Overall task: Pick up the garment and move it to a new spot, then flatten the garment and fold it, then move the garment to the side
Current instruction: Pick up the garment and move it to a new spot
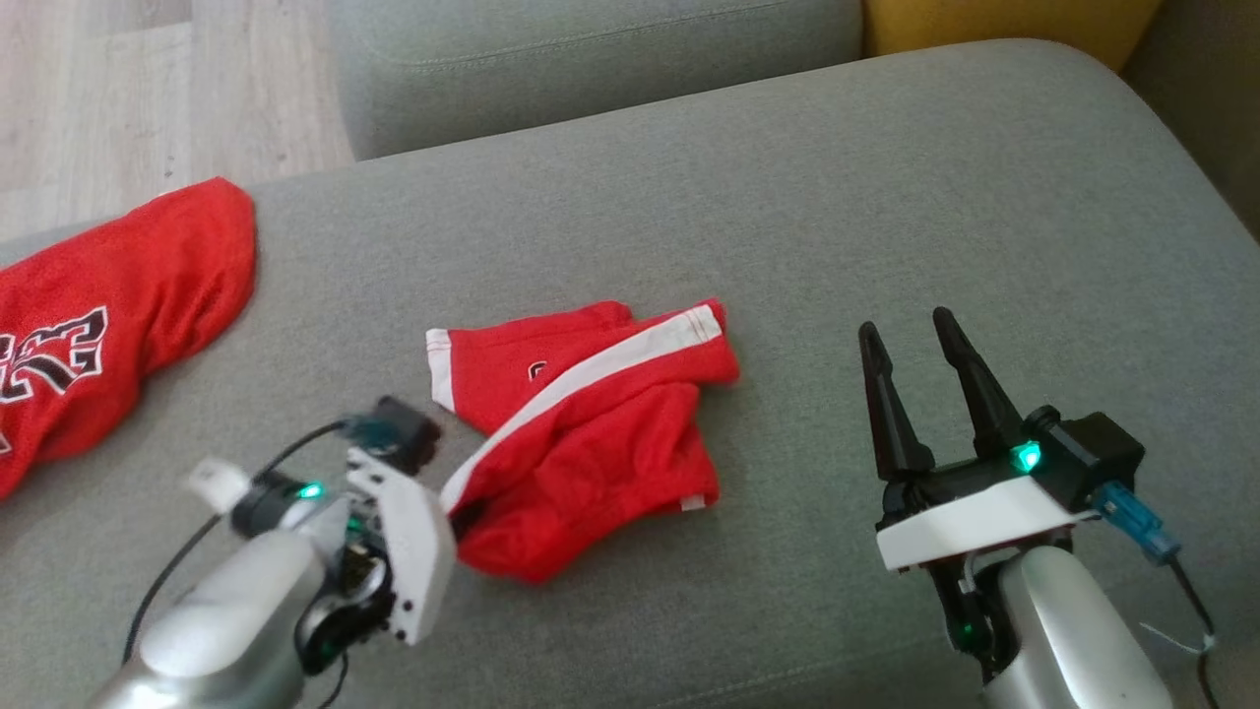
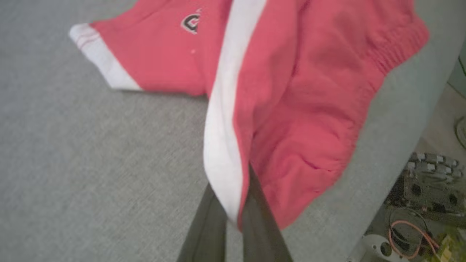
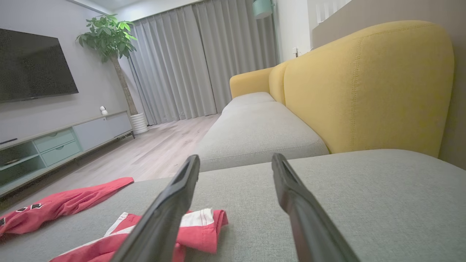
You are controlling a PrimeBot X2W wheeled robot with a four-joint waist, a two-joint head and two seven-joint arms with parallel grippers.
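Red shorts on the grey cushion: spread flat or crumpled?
Crumpled. The red shorts lie doubled over themselves in uneven layers, white stripe bent, one edge pinched between the fingers of the left gripper.

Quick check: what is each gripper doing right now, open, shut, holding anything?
Left gripper: closed, pinching the edge of the red shorts.
Right gripper: open, holding nothing.

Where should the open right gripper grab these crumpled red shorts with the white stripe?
Red shorts: I'd grip the far right corner, where the white stripe ends, flat and exposed, opposite the left gripper's pinch. Come in from the right.
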